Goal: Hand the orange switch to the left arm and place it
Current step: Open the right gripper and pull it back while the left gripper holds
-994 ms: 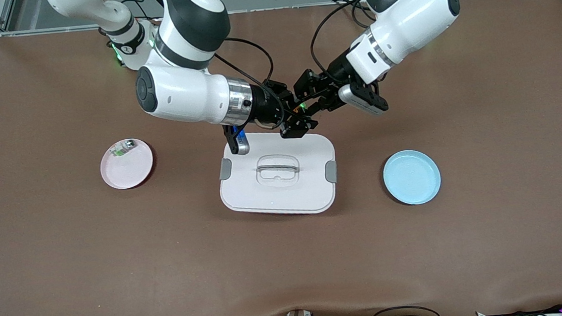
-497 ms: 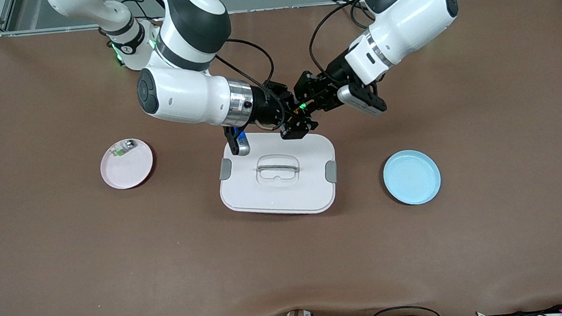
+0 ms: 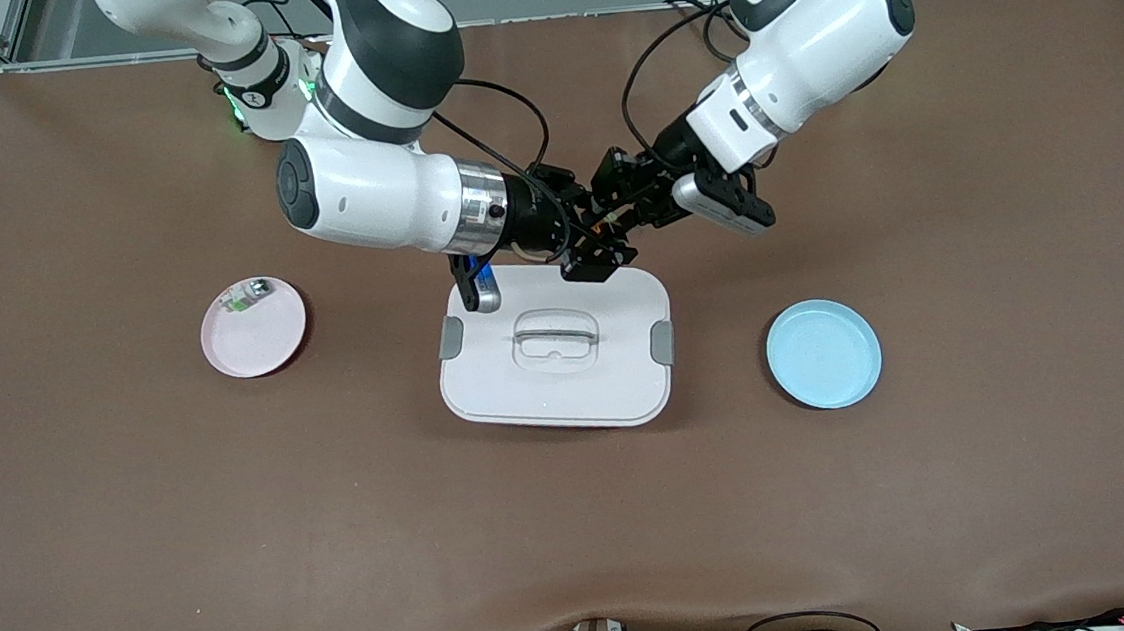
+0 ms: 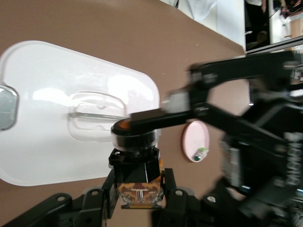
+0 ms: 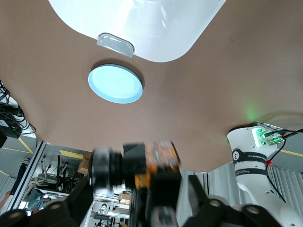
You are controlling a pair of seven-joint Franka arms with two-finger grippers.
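The orange switch, a small black cylinder with an orange end, hangs in the air over the box's edge farthest from the front camera. My left gripper is shut on its orange base, seen sharply in the left wrist view between my left gripper's fingers. My right gripper is around the cylinder with its fingers spread; one finger lies across the cap. In the right wrist view the switch is blurred between my right gripper's fingers. The white box lies below.
A pink plate holding a green-and-white component lies toward the right arm's end. A blue plate lies toward the left arm's end. The box has grey latches and a clear lid handle.
Both grippers stayed together over the box's edge. The left arm shifted slightly. The switch's orange now shows where a green light showed before.
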